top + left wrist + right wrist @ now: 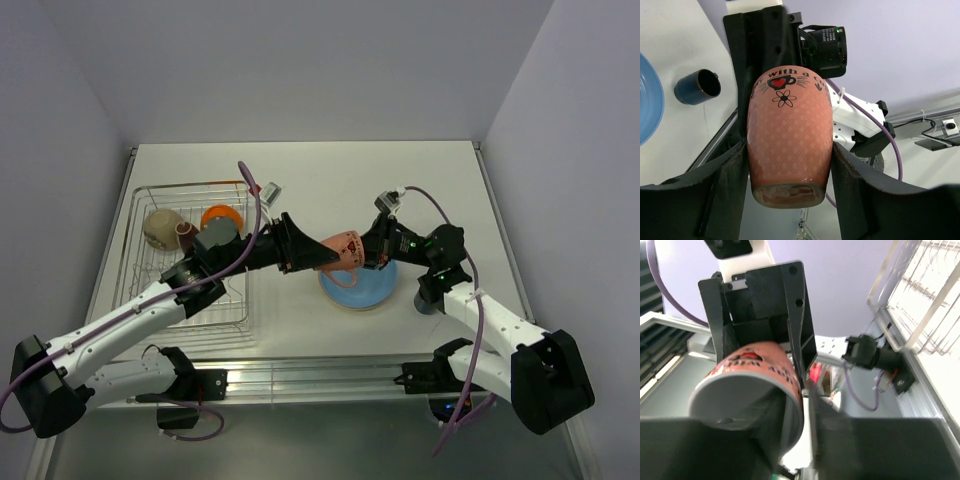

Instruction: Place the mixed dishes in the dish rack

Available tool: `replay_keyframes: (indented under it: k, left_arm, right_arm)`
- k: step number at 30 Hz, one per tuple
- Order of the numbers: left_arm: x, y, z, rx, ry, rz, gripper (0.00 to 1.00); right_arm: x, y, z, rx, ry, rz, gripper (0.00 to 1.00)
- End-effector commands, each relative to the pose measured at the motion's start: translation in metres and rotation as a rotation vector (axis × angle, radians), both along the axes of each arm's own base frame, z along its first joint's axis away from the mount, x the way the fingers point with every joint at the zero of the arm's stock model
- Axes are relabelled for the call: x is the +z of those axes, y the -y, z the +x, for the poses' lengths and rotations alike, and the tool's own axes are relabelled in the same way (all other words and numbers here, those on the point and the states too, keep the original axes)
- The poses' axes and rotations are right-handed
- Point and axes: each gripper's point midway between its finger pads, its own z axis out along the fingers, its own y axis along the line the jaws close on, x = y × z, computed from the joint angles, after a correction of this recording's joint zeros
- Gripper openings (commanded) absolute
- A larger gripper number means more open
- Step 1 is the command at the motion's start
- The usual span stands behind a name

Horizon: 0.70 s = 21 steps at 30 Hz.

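My left gripper [790, 150] is clamped across the body of the pinkish-orange patterned ceramic mug [341, 250], and my right gripper [801, 397] pinches its rim. The mug hangs sideways above the middle of the desk [400, 180], over the far edge of the blue round plate [362, 292], right of the silver wire dish rack [190, 186].

Overhead from behind — both wrist views close on one mug [790, 145]
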Motion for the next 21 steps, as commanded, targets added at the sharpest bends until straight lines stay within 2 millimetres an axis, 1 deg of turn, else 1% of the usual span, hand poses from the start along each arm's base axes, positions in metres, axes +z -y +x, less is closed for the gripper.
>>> replay_keyframes:
  k: [1,2,3,4,5,6,7,8,9,10,11,12,13,14,15,16,17,18,19,20,21]
  left_arm:
    - [0.029,-0.001,-0.007,-0.012,0.067,-0.072,0.0]
    - [0.03,-0.002,-0.005,-0.002,0.073,-0.07,0.0]
    - [0.033,-0.004,-0.005,0.006,0.09,-0.071,0.0]
    - [0.033,-0.006,-0.005,0.005,0.092,-0.066,0.0]
    - [0.033,-0.008,-0.004,0.008,0.092,-0.068,0.0]
    - [0.033,-0.013,0.001,0.021,0.091,-0.07,0.0]
    - [0.038,-0.018,0.0,0.026,0.102,-0.086,0.0]
    - [0.037,-0.022,-0.001,0.021,0.097,-0.088,0.0]
    - [0.037,-0.029,0.007,0.048,0.098,-0.085,0.0]
    - [0.04,-0.037,0.006,0.062,0.109,-0.086,0.0]
    - [0.045,-0.044,0.009,0.08,0.118,-0.08,0.0]
    - [0.03,-0.056,0.021,0.136,0.091,-0.004,0.0]
    - [0.031,-0.067,0.023,0.172,0.098,0.029,0.0]
    - [0.04,-0.08,0.033,0.238,0.151,0.074,0.0]
    - [0.013,-0.099,0.042,0.303,0.056,0.201,0.0]
    - [0.007,-0.109,0.049,0.338,0.041,0.254,0.0]
    - [0.019,-0.12,0.054,0.374,0.082,0.292,0.0]
    - [-0.011,-0.14,0.066,0.449,-0.027,0.423,0.0]
    - [-0.016,-0.15,0.07,0.485,-0.047,0.482,0.0]
    - [-0.006,-0.16,0.075,0.529,-0.019,0.526,0.0]
    - [-0.011,-0.176,0.085,0.615,-0.031,0.595,0.0]
  right_arm:
    - [0.027,0.001,0.004,-0.036,0.127,0.04,0.35]
    - [0.028,0.001,0.004,-0.041,0.133,0.037,0.46]
    - [0.027,0.001,0.005,-0.047,0.124,0.024,0.64]
    - [0.024,0.001,0.006,-0.054,0.133,0.013,0.72]
    - [0.023,0.002,0.008,-0.062,0.13,0.008,0.9]
    - [0.019,0.003,0.009,-0.069,0.113,-0.001,0.99]
    - [0.019,0.007,0.011,-0.089,0.119,-0.001,1.0]
    - [0.016,0.011,0.013,-0.103,0.108,-0.002,1.0]
    - [0.012,0.014,0.013,-0.116,0.097,-0.004,1.0]
    - [0.01,0.023,0.02,-0.155,0.083,-0.003,1.0]
    - [0.006,0.027,0.023,-0.176,0.069,-0.006,1.0]
    - [-0.001,0.034,0.023,-0.202,0.041,-0.017,1.0]
    - [-0.007,0.04,0.027,-0.236,0.046,-0.04,1.0]
    - [-0.014,0.05,0.035,-0.292,0.046,-0.068,1.0]
    - [-0.031,0.054,0.04,-0.321,-0.047,-0.141,1.0]
    - [-0.038,0.063,0.047,-0.408,0.047,-0.231,1.0]
    - [-0.043,0.07,0.052,-0.46,0.053,-0.301,1.0]
    - [-0.048,0.078,0.048,-0.498,0.013,-0.393,1.0]
    - [-0.054,0.089,0.056,-0.569,0.057,-0.474,1.0]
    - [-0.054,0.093,0.056,-0.588,0.066,-0.498,1.0]
    - [-0.051,0.096,0.052,-0.599,0.067,-0.521,1.0]
